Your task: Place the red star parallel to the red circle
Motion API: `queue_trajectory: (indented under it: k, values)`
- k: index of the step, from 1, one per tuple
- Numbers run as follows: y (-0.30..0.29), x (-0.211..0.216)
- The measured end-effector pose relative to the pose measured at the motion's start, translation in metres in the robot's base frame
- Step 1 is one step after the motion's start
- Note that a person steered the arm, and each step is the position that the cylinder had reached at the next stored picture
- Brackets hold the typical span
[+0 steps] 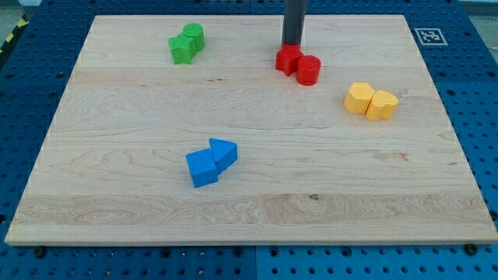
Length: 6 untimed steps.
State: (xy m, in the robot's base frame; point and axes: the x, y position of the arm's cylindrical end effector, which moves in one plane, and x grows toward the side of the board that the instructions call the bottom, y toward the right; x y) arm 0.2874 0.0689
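While my tip sits just at twelve o'clock of the red star-shaped block, that star touches the red cylindrical circle block at its four o'clock on the pale wooden surface. No gripper exists here, only a rod. Pushing straight down-view risks shoving both reds together, keeping them misaligned.

My tip behind red star

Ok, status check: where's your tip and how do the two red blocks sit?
My tip at the red star's top edge. Red circle touching the star's lower right. Nothing in the way.
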Motion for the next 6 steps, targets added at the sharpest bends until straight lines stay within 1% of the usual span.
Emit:
queue_trajectory:
  k: [1, 2, 3, 4, 5, 6]
  values:
    - [0.0, 0.0]
    - [0.017, -0.009]
    - [0.035, -0.007]
    - [0.027, 0.02]
    - [-0.016, 0.038]
    - [-0.035, 0.021]
